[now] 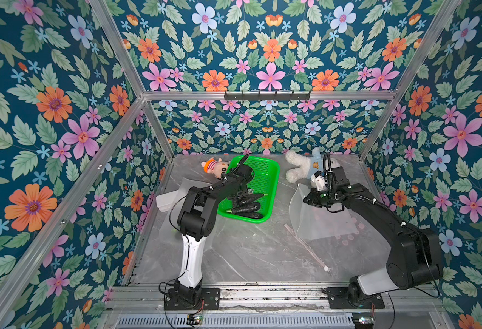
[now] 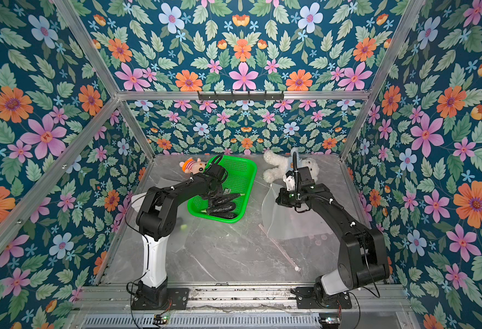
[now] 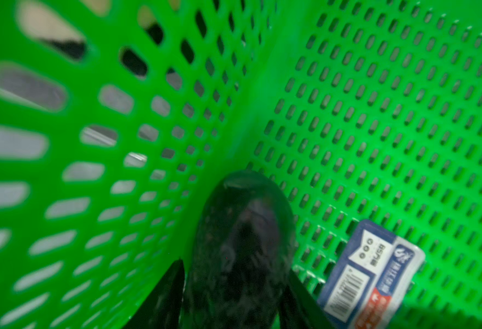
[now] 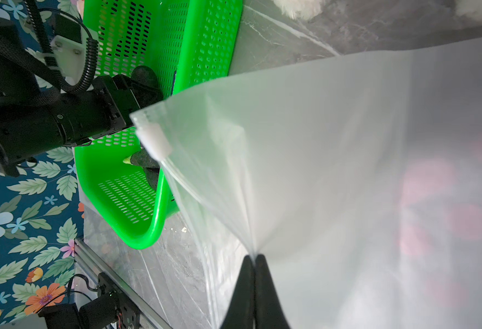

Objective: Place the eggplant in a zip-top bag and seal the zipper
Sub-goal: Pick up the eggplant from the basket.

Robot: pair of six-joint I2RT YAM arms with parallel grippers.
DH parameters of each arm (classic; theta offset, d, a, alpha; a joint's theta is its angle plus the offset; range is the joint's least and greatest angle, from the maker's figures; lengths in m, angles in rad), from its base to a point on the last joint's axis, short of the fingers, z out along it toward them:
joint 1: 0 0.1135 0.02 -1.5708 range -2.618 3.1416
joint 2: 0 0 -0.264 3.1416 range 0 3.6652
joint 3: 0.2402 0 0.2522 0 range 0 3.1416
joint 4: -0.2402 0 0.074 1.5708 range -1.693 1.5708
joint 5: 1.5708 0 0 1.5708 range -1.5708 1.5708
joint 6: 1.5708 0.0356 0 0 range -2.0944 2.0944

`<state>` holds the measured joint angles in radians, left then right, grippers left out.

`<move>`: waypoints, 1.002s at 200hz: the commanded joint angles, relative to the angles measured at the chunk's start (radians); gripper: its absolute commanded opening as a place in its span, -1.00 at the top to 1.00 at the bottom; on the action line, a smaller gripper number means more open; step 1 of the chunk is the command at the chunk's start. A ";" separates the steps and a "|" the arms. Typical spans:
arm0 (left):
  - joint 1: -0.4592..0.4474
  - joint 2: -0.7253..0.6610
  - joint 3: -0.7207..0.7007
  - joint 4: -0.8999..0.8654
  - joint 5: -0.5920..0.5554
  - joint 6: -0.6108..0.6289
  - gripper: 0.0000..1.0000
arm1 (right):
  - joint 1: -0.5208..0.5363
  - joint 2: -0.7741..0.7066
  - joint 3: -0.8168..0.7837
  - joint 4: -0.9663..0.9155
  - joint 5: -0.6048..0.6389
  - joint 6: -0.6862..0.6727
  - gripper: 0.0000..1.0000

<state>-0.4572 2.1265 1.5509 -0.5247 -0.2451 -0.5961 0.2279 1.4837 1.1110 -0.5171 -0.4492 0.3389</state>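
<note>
Left gripper (image 3: pixel 234 266) is down inside the green basket (image 1: pixel 262 168), its jaws on either side of a dark eggplant (image 3: pixel 242 228) and closing on it. The eggplant's rounded end points at the basket's corner, low against the mesh floor, with a blue-and-white label (image 3: pixel 371 276) just beside it. More dark eggplants (image 1: pixel 248 206) lie piled at the basket's near end. Right gripper (image 4: pixel 254 257) has its tips together, pinching the upper sheet of the zip-top bag (image 1: pixel 314 222) and holding it up off the grey table (image 1: pixel 248 256), so the mouth gapes toward the basket. The bag sits on the right side of the table, near the basket but not touching it, with pink dots showing faintly through the film. A thin pink strip lies loose on the table in front of the bag, and the zipper's white slider is at the bag's raised corner. At the back are a doll in an orange cap (image 1: pixel 215 168) and a white plush (image 1: pixel 302 168).
</note>
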 commanded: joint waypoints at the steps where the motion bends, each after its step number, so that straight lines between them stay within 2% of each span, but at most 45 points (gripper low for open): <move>1: 0.003 -0.010 0.010 -0.016 -0.020 0.011 0.13 | 0.000 -0.009 -0.002 0.019 -0.013 -0.005 1.00; 36: 0.005 -0.046 0.045 -0.025 -0.034 0.041 0.30 | 0.000 -0.008 -0.004 0.022 -0.017 -0.005 1.00; 71: 0.005 -0.120 0.061 0.004 -0.070 0.092 0.32 | 0.000 -0.005 0.001 0.023 -0.025 -0.002 1.00; 97: 0.002 -0.190 0.042 0.069 -0.033 0.119 0.34 | 0.000 0.000 0.007 0.022 -0.035 0.008 1.00; 149: -0.039 -0.370 -0.085 0.372 0.143 0.085 0.35 | 0.000 0.037 0.044 -0.004 -0.066 0.022 1.00; 200: -0.180 -0.456 -0.173 0.699 0.231 0.049 0.33 | -0.012 0.090 0.099 -0.030 -0.156 0.040 1.00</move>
<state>-0.5869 1.6909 1.4021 -0.0517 -0.0711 -0.5262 0.2203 1.5566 1.1854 -0.5259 -0.5434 0.3630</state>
